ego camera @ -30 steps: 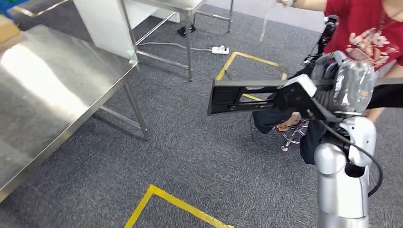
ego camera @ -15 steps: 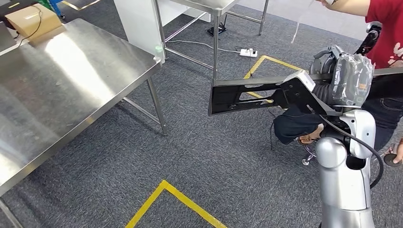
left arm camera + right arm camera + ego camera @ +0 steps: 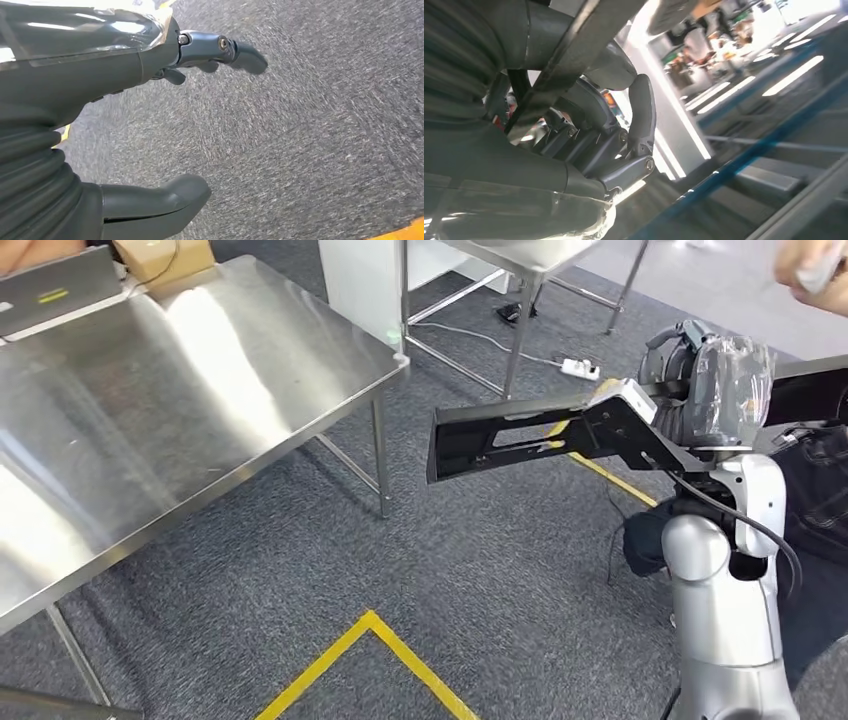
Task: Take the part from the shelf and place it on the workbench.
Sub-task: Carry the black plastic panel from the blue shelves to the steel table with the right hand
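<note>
1. The part [image 3: 500,440], a long flat black bracket with slots cut through it, is held up in the air over the carpet [image 3: 420,550], off to the side of the steel workbench [image 3: 180,400] and not touching it.
2. It sticks out level toward the bench, gripped partway along its length, which I'd guess keeps the far end clear of the table edge while the robot carries it over.
3. The right hand [image 3: 705,390] (wrapped in clear plastic) has its fingers [image 3: 624,150] curled round the part; in the right wrist view the dark bar crosses the palm and the fingers fold in beneath it.
4. The right arm is raised with the forearm upright and the wrist bent toward the bench.
5. The left hand [image 3: 150,90] hangs over the carpet with its fingers apart and nothing in it.
6. A person's hand [image 3: 815,270] holds something pale near the far corner, well apart from the part.
</note>
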Controlling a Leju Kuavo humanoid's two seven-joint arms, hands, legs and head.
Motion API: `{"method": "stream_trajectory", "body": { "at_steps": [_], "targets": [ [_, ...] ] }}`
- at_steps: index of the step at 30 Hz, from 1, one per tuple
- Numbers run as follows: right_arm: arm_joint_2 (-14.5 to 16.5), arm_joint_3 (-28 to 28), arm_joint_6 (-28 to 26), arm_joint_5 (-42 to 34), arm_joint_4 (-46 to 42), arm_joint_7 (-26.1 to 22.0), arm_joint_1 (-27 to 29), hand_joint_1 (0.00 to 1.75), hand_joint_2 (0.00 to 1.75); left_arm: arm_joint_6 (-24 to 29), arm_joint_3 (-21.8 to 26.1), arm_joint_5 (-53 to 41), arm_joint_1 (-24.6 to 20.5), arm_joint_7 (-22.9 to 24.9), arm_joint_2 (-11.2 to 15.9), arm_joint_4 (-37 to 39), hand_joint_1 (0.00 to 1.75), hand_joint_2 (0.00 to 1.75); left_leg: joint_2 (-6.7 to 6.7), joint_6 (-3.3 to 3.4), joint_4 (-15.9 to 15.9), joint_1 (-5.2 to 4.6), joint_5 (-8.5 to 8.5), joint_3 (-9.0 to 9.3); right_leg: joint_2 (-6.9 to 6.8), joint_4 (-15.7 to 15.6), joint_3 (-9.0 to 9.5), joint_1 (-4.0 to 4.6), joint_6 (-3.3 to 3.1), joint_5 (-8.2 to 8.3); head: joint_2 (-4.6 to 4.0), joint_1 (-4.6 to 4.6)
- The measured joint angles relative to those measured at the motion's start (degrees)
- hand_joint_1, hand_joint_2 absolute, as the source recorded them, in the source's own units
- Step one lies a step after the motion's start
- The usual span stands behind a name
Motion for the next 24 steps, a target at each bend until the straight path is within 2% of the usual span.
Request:
{"method": "stream_trajectory", "body": {
  "at_steps": [1,2,3,4,5,6,7,8,9,10,11,12,13,14,16,18,19,20,21,22,24],
  "targets": [
    [-0.05,0.37,0.20,-0.22,1.00,-0.34,-0.90,1.75,1.75,-0.03,0.33,0.68,-0.27,-0.62,-0.05,0.05,0.00,1.75,-0.57,0.17,-0.02,0.03,0.06,-0.05,1.13,3.97,-2.04,-0.02,-0.21,-1.55,0.00,0.08],
    [0.02,0.91,0.40,-0.37,2.31,-0.67,-2.08,1.75,1.75,-0.05,0.72,1.48,-0.66,-1.16,-0.10,0.11,0.00,1.75,-1.15,0.23,-0.01,0.01,0.07,-0.12,1.69,7.80,-4.10,-0.04,-0.28,-2.79,0.00,0.16],
    [0.26,1.66,0.59,-0.49,3.84,-0.91,-3.43,1.75,1.75,-0.07,1.11,2.24,-1.14,-1.53,-0.17,0.16,0.00,1.75,-1.74,0.25,0.01,0.01,0.10,-0.15,1.91,10.30,-5.57,-0.05,-0.12,-3.34,0.00,0.19],
    [0.50,2.48,0.67,-0.67,5.27,-0.98,-4.68,1.75,1.75,-0.18,1.44,2.72,-1.67,-1.64,-0.21,0.21,0.00,1.75,-2.37,0.24,0.04,0.02,0.13,-0.14,1.97,10.61,-5.96,-0.10,0.26,-2.92,0.00,0.18],
    [0.57,3.15,0.64,-1.08,6.26,-0.98,-5.66,1.75,1.75,-0.36,1.61,2.77,-2.19,-1.55,-0.20,0.28,0.00,1.75,-3.08,0.20,0.08,0.07,0.16,-0.09,2.05,8.43,-5.07,-0.21,0.80,-1.55,0.00,0.18],
    [0.44,3.65,0.60,-1.77,6.88,-0.97,-6.41,1.75,1.75,-0.63,1.68,2.66,-2.68,-1.48,-0.15,0.38,0.00,1.75,-3.88,0.10,0.16,0.14,0.17,-0.02,2.48,4.37,-3.22,-0.41,1.40,0.41,0.00,0.18],
    [0.05,3.96,0.58,-2.74,7.21,-0.97,-6.91,1.75,1.75,-0.96,1.68,2.50,-3.07,-1.45,-0.03,0.49,0.00,1.75,-4.70,-0.07,0.25,0.20,0.18,-0.06,3.41,0.25,-1.23,-0.65,1.77,2.03,0.00,0.17],
    [-0.55,4.14,0.57,-3.85,7.36,-1.04,-7.23,1.75,1.75,-1.25,1.67,2.29,-3.39,-1.49,0.12,0.61,0.00,1.75,-5.49,-0.35,0.41,0.20,0.20,-0.22,4.31,-3.09,0.36,-0.77,1.81,3.24,0.00,0.15],
    [-1.21,4.33,0.57,-4.87,7.46,-1.13,-7.37,1.75,1.75,-1.49,1.67,2.13,-3.59,-1.56,0.27,0.73,0.00,1.75,-6.18,-0.70,0.50,0.19,0.30,-0.49,5.02,-5.04,1.26,-0.78,1.57,3.86,0.00,0.15],
    [-1.86,4.47,0.56,-5.75,7.52,-1.22,-7.33,1.75,1.75,-1.64,1.67,1.99,-3.66,-1.65,0.42,0.86,0.00,1.75,-6.76,-1.07,0.50,0.18,0.44,-0.82,5.30,-5.52,1.45,-0.67,1.18,3.88,0.00,0.15],
    [-2.34,4.60,0.54,-6.40,7.53,-1.35,-7.24,1.75,1.75,-1.73,1.67,1.86,-3.68,-1.74,0.54,0.99,0.00,1.75,-7.29,-1.43,0.43,0.19,0.62,-1.06,4.94,-5.62,1.42,-0.53,0.80,4.03,0.00,0.14],
    [-2.65,4.71,0.47,-6.84,7.53,-1.44,-7.13,1.75,1.75,-1.78,1.67,1.75,-3.64,-1.81,0.67,1.12,0.00,1.75,-7.29,-1.74,0.42,0.24,0.66,-1.30,4.47,-5.66,1.39,-0.73,0.45,4.15,0.00,0.14],
    [-2.97,4.79,0.32,-7.28,7.51,-1.60,-6.96,1.75,1.75,-1.80,1.67,1.60,-3.65,-1.87,0.79,1.27,0.00,1.75,-6.37,-2.01,0.87,0.16,0.31,-1.67,3.99,-5.76,1.45,-0.93,0.11,4.21,0.00,0.04],
    [-3.40,4.85,0.06,-7.75,7.45,-1.85,-6.66,1.75,1.75,-1.81,1.66,1.46,-3.72,-1.92,0.95,1.39,0.00,1.75,-4.84,-2.29,2.28,0.10,-0.56,-2.43,3.42,-5.90,1.57,-1.10,-0.35,4.25,0.00,-0.15],
    [-4.66,4.84,-0.55,-8.74,7.32,-2.44,-5.63,1.75,1.75,-1.79,1.64,1.24,-3.88,-1.96,1.15,1.64,0.00,1.75,-1.39,-2.71,8.47,0.08,-3.67,-5.48,2.15,-6.00,1.82,-1.03,-1.08,4.09,0.00,-0.46],
    [-5.71,4.78,-0.91,-9.39,7.27,-2.91,-4.52,1.75,1.75,-1.76,1.65,1.16,-3.89,-1.90,1.21,1.94,0.00,1.75,-0.27,-2.98,15.49,0.36,-6.13,-9.02,0.85,-6.00,1.96,-0.80,-1.43,3.90,0.00,-0.51],
    [-6.05,4.78,-0.97,-9.55,7.25,-3.05,-4.10,1.75,1.75,-1.75,1.65,1.15,-3.86,-1.87,1.21,2.07,0.00,1.75,-0.14,-3.04,16.77,0.45,-6.07,-9.75,0.26,-5.99,2.03,-0.74,-1.49,3.81,0.00,-0.52],
    [-6.33,4.79,-1.00,-9.66,7.23,-3.14,-3.78,1.75,1.75,-1.74,1.66,1.15,-3.84,-1.83,1.23,2.16,0.00,1.75,-0.02,-3.04,15.75,0.52,-4.99,-9.31,-0.30,-5.99,2.15,-0.73,-1.50,3.70,0.00,-0.52],
    [-6.56,4.79,-1.02,-9.74,7.20,-3.20,-3.59,1.75,1.75,-1.72,1.66,1.15,-3.84,-1.79,1.28,2.20,0.00,1.75,0.31,-2.95,12.60,0.55,-3.17,-7.72,-0.82,-5.99,2.33,-0.74,-1.46,3.56,0.00,-0.52],
    [-6.78,4.79,-1.03,-9.81,7.13,-3.22,-3.49,1.75,1.75,-1.68,1.66,1.15,-3.86,-1.71,1.35,2.23,0.00,1.75,1.22,-2.77,8.49,0.50,-1.50,-5.58,-1.31,-5.99,2.55,-0.70,-1.35,3.39,0.00,-0.52],
    [-7.31,4.75,-1.17,-10.19,6.98,-3.38,-3.55,1.75,1.75,-1.52,1.65,1.15,-3.99,-1.41,1.49,2.36,0.00,1.75,2.80,-2.20,2.44,0.03,0.12,-2.18,-2.21,-5.93,2.83,-0.22,-0.87,3.00,0.00,-0.50]
  ]
}}
